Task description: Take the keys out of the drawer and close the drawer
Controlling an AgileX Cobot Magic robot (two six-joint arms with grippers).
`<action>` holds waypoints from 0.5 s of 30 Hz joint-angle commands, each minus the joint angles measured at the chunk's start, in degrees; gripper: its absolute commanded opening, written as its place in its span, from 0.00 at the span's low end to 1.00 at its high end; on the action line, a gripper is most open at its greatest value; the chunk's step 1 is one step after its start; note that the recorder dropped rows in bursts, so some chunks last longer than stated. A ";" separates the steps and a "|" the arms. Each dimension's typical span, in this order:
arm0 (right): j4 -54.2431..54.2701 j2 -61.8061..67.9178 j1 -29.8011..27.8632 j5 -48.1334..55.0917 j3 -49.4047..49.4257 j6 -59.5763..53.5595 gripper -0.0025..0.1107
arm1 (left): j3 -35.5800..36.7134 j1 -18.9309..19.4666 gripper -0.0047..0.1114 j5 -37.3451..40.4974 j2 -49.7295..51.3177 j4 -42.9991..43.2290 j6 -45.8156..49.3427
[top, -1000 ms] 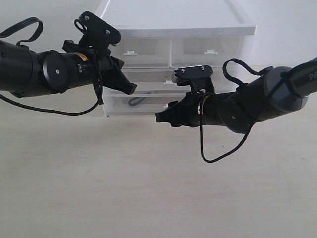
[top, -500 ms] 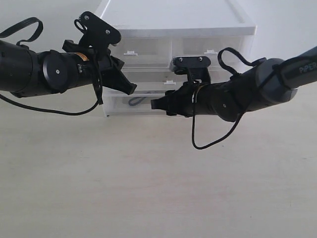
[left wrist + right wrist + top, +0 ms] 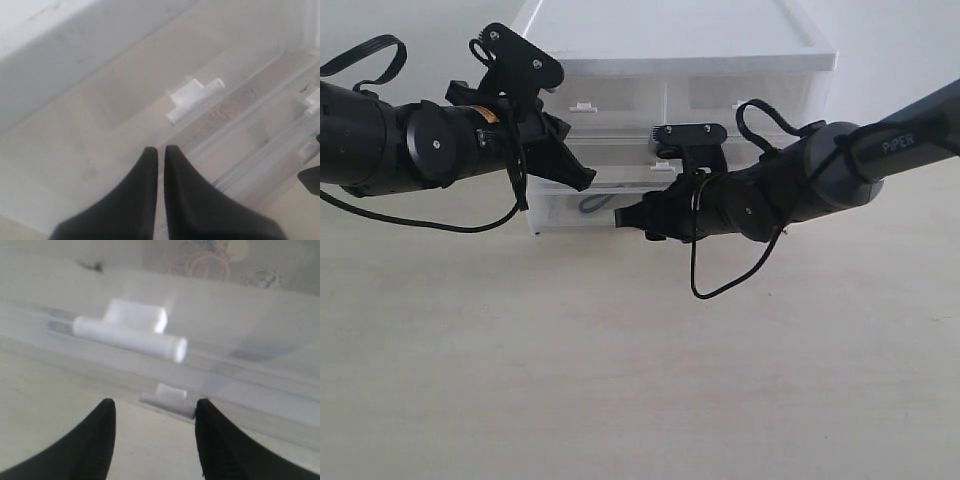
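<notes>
- Since a second ago, my right gripper (image 3: 628,218) has slid left and hangs spread before the drawer (image 3: 560,212).
- My left gripper (image 3: 161,150) is pressed together (idle).
- The keys (image 3: 595,203) are inside; the drawer looks unopened, so everything remains.

arms (image 3: 380,150): 2 | drawer unit (image 3: 660,35): 1 | drawers (image 3: 610,100): 4 | keys (image 3: 597,203): 1 bunch

Shows translucent white on the drawer (image 3: 570,215), solid white on the top of the drawer unit (image 3: 660,40) and on the tab handle (image 3: 130,337). Shows pale gold rings and a dark blue-grey loop on the keys (image 3: 200,262). Reads black on the left gripper (image 3: 161,150), the right gripper (image 3: 152,407) and the cables (image 3: 720,285), pale cream on the table (image 3: 620,380).
</notes>
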 commanded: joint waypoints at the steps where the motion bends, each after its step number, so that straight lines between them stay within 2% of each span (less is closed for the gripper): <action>1: 0.15 0.88 0.03 0.38 -2.10 -0.07 0.43 | -1.34 2.80 0.08 -20.60 1.12 -4.31 -0.42; 15: 1.12 0.88 -0.09 -0.79 -2.75 -0.72 0.43 | -1.34 2.80 0.08 -20.73 1.12 -4.20 -0.42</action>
